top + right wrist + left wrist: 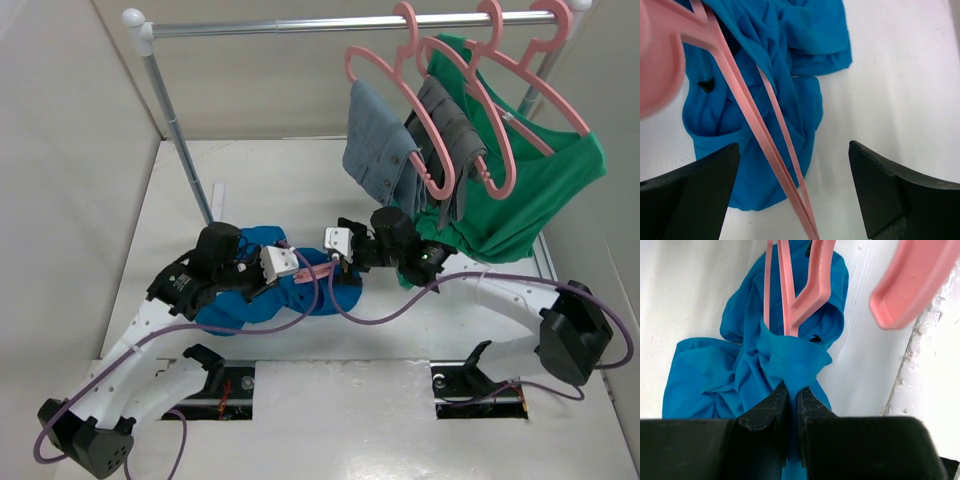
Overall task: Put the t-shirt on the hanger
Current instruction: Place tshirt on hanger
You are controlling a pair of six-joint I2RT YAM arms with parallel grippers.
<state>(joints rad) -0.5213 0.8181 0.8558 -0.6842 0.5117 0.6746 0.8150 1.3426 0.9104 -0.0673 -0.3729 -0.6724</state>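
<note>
Left wrist view: we see our left gripper (792,400) pinching a fold of the blue t-shirt (705,370), just below the pink hanger (805,295), which forks toward 12 o'clock. Our right gripper (794,155) stands spread, the hanger's thin bars running between its fingers from 11 to 6 o'clock, over the t-shirt on the white table (900,75).
</note>
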